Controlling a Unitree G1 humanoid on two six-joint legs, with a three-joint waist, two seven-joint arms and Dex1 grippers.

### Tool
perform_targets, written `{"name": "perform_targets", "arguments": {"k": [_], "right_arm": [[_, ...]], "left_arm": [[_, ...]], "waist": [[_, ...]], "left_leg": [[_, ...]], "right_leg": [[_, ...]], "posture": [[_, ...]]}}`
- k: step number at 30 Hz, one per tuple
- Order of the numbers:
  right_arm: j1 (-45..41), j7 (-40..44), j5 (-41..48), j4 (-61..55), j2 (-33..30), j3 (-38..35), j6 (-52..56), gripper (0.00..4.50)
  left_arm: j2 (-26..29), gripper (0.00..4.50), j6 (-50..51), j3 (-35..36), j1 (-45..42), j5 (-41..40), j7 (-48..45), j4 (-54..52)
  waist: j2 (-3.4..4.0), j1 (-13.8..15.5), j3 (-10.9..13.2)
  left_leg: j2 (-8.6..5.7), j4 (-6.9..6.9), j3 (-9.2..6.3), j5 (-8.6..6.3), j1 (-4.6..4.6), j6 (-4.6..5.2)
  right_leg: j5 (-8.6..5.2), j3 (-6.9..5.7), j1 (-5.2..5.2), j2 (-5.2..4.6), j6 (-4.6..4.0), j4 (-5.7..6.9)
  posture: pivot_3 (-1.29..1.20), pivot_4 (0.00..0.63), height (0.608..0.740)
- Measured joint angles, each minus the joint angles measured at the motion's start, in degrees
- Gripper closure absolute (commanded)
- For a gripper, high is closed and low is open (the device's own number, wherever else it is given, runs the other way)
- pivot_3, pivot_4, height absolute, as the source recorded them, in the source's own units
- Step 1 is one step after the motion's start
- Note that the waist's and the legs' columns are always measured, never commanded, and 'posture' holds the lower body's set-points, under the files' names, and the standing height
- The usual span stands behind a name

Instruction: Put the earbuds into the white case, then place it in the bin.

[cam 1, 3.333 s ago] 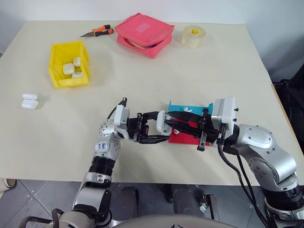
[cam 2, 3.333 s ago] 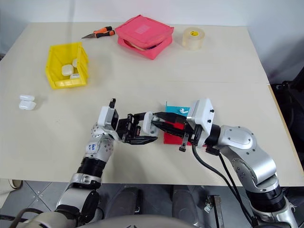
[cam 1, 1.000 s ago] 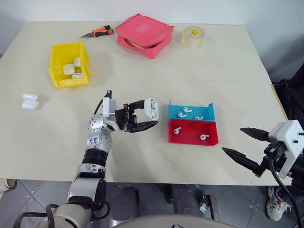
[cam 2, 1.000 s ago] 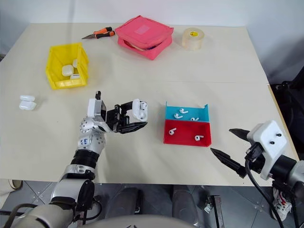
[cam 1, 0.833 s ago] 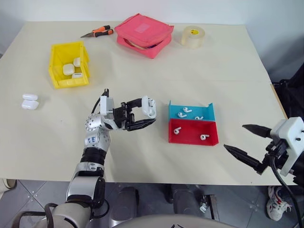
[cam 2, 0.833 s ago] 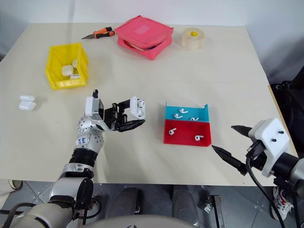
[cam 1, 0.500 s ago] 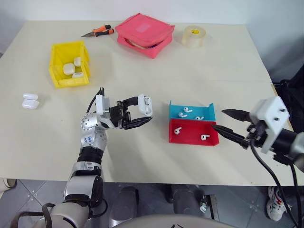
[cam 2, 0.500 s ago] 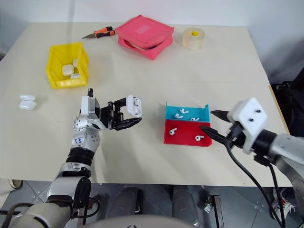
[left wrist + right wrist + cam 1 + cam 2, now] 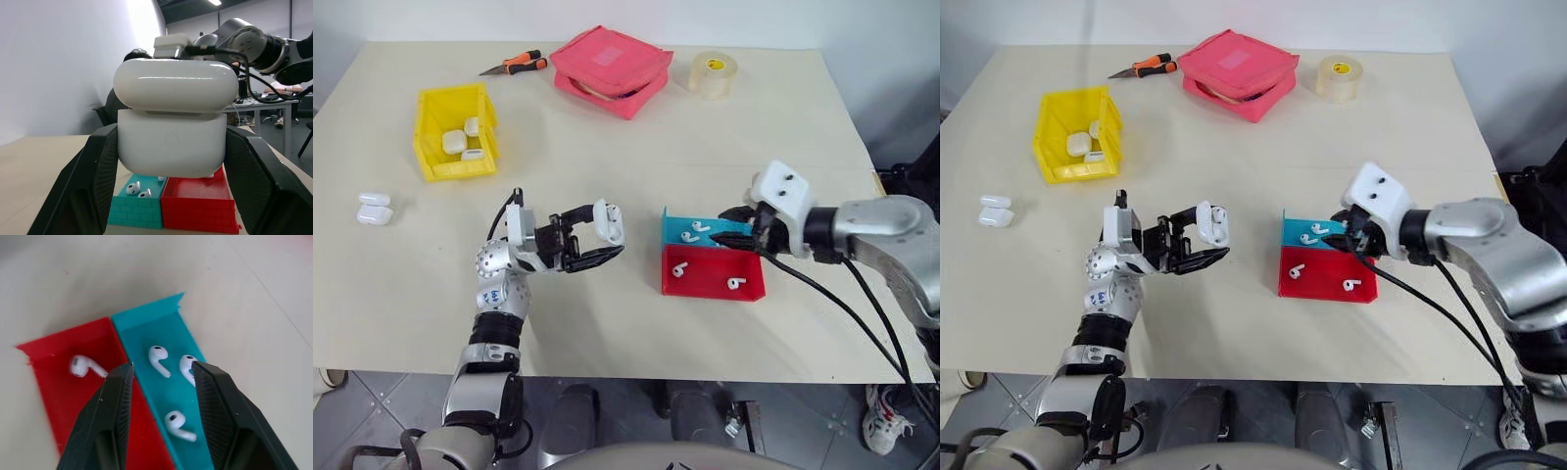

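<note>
Table (image 9: 636, 137): cream top; everything for the job is spread within both arms' reach.
Bin (image 9: 455, 132): yellow, far left, several white cases already inside; the drop-off point, well apart from the work in front.
Trays: teal tray (image 9: 740, 231) touching red tray (image 9: 715, 274), probably sorting the earbuds (image 9: 158, 357) into two kinds.
Left gripper (image 9: 592, 238): fingers clamped on the white case (image 9: 608, 222), lid hinged up, held off the table and turned toward the trays, likely as a steady receiver.
Right gripper (image 9: 162, 373): jaws part-spread and empty, poised over the teal tray astride one earbud, apparently lining up a pick.
</note>
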Motion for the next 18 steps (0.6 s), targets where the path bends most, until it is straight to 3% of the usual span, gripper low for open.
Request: {"name": "perform_targets", "arguments": {"k": [7, 18], "right_arm": [[-11.64, 2.33, -7.81, 13.93, 5.89, 8.92, 3.18, 2.53], [-16.59, 6.67, -13.04, 23.59, 12.04, 12.86, 4.98, 2.53]], "left_arm": [[-0.31, 1.7, 0.06, -0.42, 0.71, 0.02, 0.69, -0.79], [-0.37, 1.7, 0.04, -0.87, 0.76, 0.02, 1.07, -1.49]], "waist": [[0.02, -0.01, 0.01], [0.05, -0.03, 0.02]], "left_leg": [[0.0, 0.0, 0.04, 0.0, -0.06, 0.0], [-0.03, 0.0, 0.09, 0.0, -0.09, -0.01]], "right_leg": [[0.0, -0.01, -0.08, -0.02, 0.0, 0.01], [0.0, -0.03, -0.13, -0.05, 0.0, 0.04]], "posture": [[0.0, 0.15, 0.74], [0.0, 0.15, 0.74]]}}
